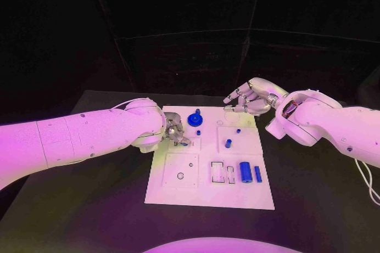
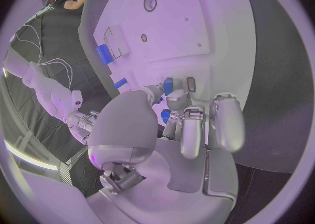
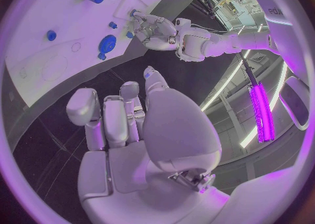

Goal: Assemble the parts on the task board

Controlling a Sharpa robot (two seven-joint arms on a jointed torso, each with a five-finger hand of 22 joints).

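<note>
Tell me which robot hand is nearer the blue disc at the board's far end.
Left. The left robot hand sits on the board just beside the blue disc; the right robot hand hovers off the board's far corner, farther away, holding nothing.

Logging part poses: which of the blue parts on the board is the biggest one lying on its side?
The blue cylinder near the task board's front right, lying flat beside a slimmer blue bar. The other blue parts are smaller and most sit farther back.

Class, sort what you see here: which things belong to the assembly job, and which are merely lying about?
Belongs to the job:
task board
large blue cylinder
slim blue bar
blue round-headed part
small blue peg
left robot hand, fingers at a small blue part
right robot hand, holding nothing

Just lying about:
black table
white cable
</note>
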